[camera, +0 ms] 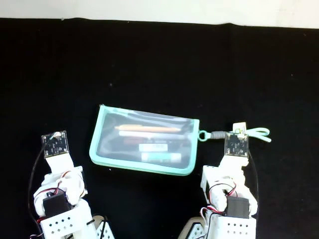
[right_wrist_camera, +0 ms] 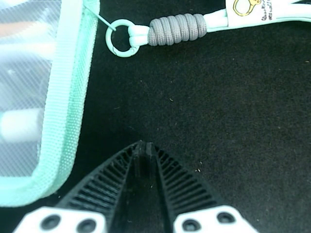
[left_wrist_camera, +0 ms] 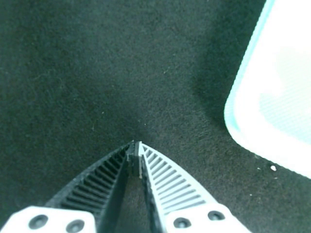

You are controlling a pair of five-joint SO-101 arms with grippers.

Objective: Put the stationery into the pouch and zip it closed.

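A mint-edged clear pouch (camera: 144,142) lies flat at the table's middle, with a pencil (camera: 147,129) and other stationery showing inside it. Its zipper ring (right_wrist_camera: 119,38) joins a grey-wrapped mint strap (camera: 241,133) trailing to the pouch's right side. My left gripper (left_wrist_camera: 134,148) is shut and holds nothing, hovering over bare cloth just off the pouch's rounded corner (left_wrist_camera: 272,97). My right gripper (right_wrist_camera: 144,148) is shut with nothing in it, beside the pouch's mint border (right_wrist_camera: 68,97) and short of the ring and strap (right_wrist_camera: 177,30).
Black cloth (camera: 159,64) covers the table, with open room behind the pouch. A pale wall edge (camera: 159,10) runs along the far side. The arm bases (camera: 65,209) (camera: 229,204) stand at the near edge, one at each side.
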